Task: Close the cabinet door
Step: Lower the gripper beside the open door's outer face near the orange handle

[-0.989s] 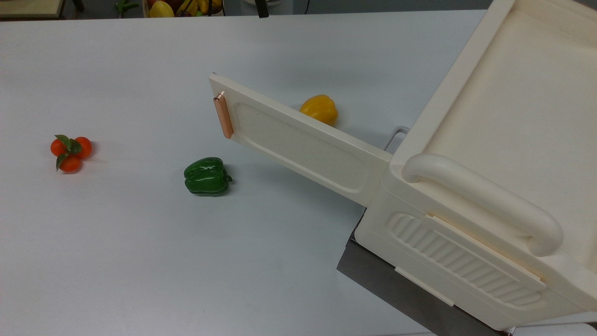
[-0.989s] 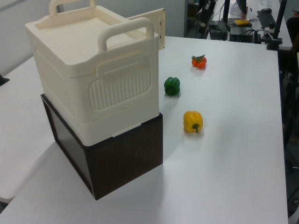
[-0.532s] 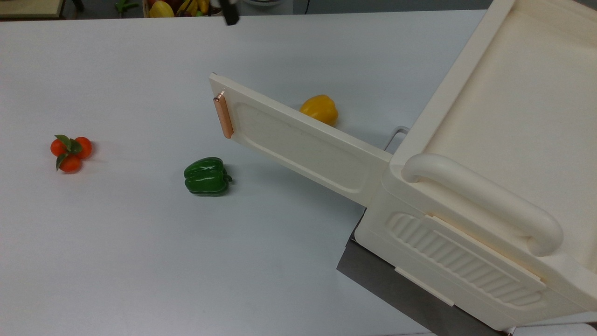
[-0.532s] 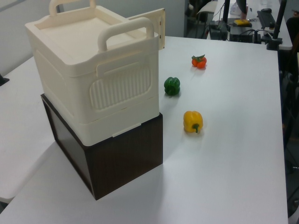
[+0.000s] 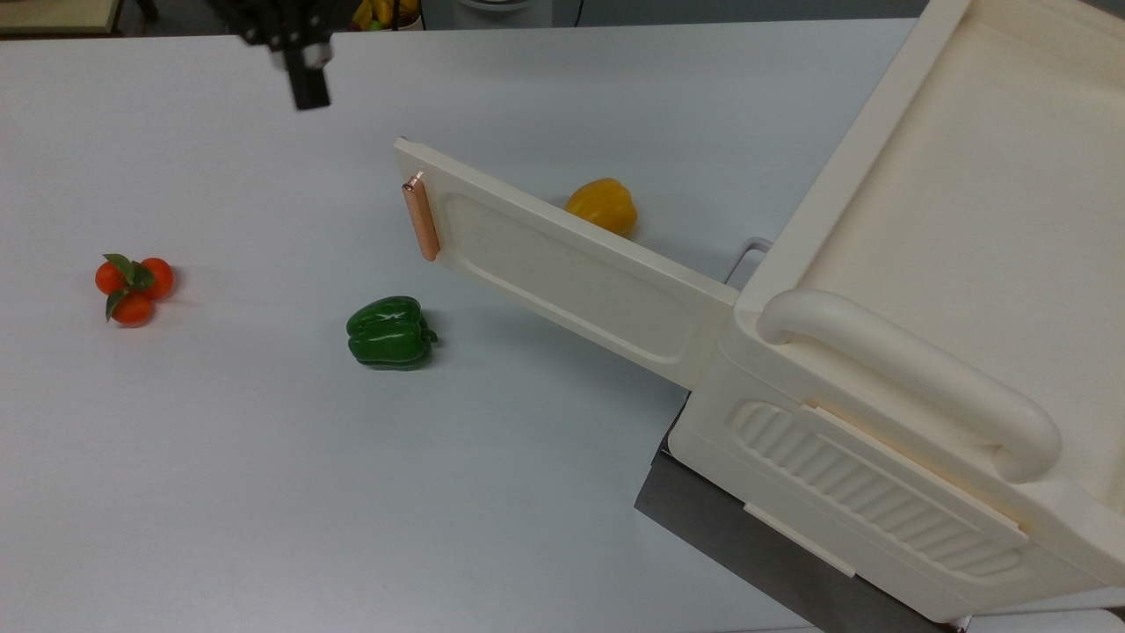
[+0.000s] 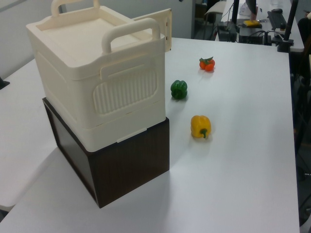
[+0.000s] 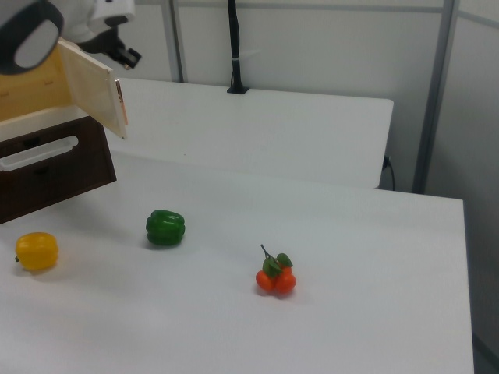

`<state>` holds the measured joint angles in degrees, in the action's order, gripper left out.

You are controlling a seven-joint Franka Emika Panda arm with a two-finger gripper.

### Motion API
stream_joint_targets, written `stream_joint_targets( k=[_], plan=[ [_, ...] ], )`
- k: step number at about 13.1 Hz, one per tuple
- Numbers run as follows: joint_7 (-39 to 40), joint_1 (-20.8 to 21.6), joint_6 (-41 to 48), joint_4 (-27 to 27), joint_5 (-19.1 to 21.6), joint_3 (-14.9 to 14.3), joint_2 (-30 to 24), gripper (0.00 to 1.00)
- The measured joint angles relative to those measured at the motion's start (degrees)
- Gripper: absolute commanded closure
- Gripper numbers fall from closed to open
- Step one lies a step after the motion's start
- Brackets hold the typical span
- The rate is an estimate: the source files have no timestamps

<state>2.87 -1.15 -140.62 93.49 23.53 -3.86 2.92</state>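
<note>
Cabinet door (image 5: 562,277) stood swung wide open off the cream cabinet (image 5: 932,290), hinged at the cabinet corner and sticking out over the surface (image 5: 220,457); free end with the copper handle (image 5: 421,221) pointed toward the top view's left. The cabinet sat on a dark box (image 6: 121,165).

Handling, my read: a thin, rigid moulded plastic panel, light, with a low-resistance hinge. It looked smooth and probably slippery, so a flat push should beat a pinch. Best contact was likely the outer face near the handle end, for the longest lever arm about the hinge. The handle bar looked too small and shiny to grab reliably.

End effector (image 5: 308,83) hung at the top view's upper left, well apart from the door and holding nothing. Its fingers were together.

Clearance: the yellow pepper (image 5: 603,206) sat on the surface on the far side of the panel, in the closing sweep as the top view shows it, but the door rode above the surface, so it probably cleared. Green pepper (image 5: 389,331) lay near the handle end on the other side, and the tomatoes (image 5: 134,283) sat well apart. Open room all round the free edge for an approach.
</note>
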Motion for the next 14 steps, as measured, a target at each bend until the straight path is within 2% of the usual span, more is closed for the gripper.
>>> stream_joint_targets(
  k=[4, 7, 14],
  plan=[
    [0.00, -0.02, -10.87, 0.12, 2.21, 0.00, 5.00, 1.00],
    [0.00, 0.88, -17.87, 0.12, 2.32, 0.20, 8.89, 1.00],
    [-0.01, 3.00, -18.81, 0.36, 2.32, 1.10, 12.02, 1.00]
  ],
)
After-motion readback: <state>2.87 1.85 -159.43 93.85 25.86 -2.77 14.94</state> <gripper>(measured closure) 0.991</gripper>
